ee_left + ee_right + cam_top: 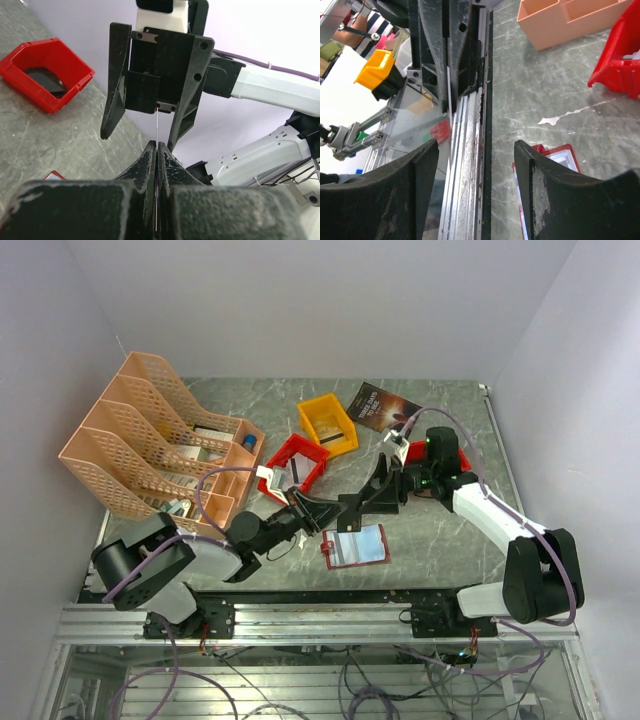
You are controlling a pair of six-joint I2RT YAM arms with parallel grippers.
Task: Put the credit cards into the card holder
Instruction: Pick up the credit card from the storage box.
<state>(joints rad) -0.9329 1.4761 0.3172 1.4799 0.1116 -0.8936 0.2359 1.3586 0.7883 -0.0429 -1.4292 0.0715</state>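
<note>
My left gripper [157, 146] is shut on a thin black credit card [157, 122], which shows edge-on and sticks up past the fingertips. Its far edge reaches in between the spread fingers [112, 100] of my right gripper [475, 150], which is open and faces the left one above the table's middle. In the right wrist view the same credit card's edge shows as a white sliver in the left gripper [451, 60]. The card holder [357, 546] lies open on the table just below both grippers [345, 508], red rim and pale pockets up. Another dark card [46, 82] lies in a red bin.
The red bin [295, 462] and a yellow bin [328, 423] stand behind the grippers. An orange file organizer [160, 445] fills the left side. A dark booklet [385, 405] lies at the back right. The table's metal front rail [470, 165] runs in front of my right gripper.
</note>
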